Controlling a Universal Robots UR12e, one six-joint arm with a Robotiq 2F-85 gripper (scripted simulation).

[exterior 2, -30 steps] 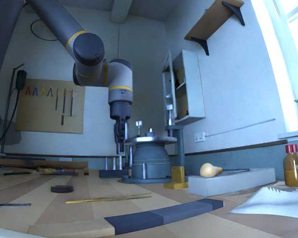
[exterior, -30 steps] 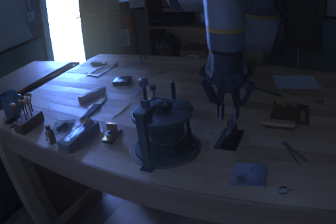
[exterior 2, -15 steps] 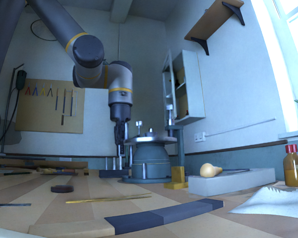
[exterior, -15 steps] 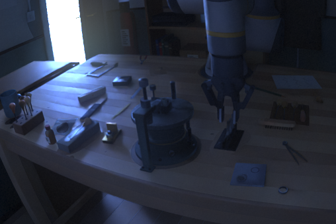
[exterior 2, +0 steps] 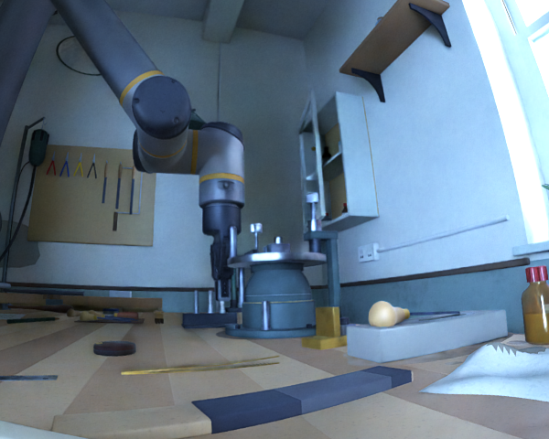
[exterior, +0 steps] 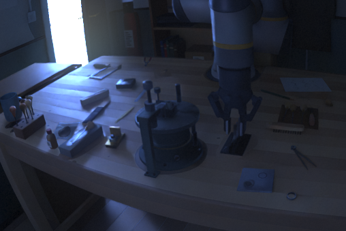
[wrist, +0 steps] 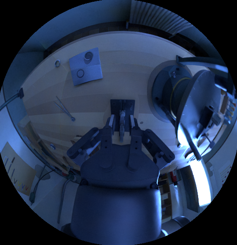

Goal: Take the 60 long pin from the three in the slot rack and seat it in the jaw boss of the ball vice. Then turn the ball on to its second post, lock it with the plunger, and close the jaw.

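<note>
Right of the ball vice a dark slot rack lies on the bench with three upright pins in it. My gripper hangs straight down over the rack, open, its fingers either side of one pin and holding nothing. The vice is a round dark ball on a ring base with a flat top plate, a jaw block on top, short posts and a tall plunger stand at its side. Which pin is the long one I cannot tell.
A blue cup and a block of burrs stand at the bench's left end. A paper sheet with rings lies in front of the rack, dividers to the right, a brush behind. Tweezers and a white block lie left of the vice.
</note>
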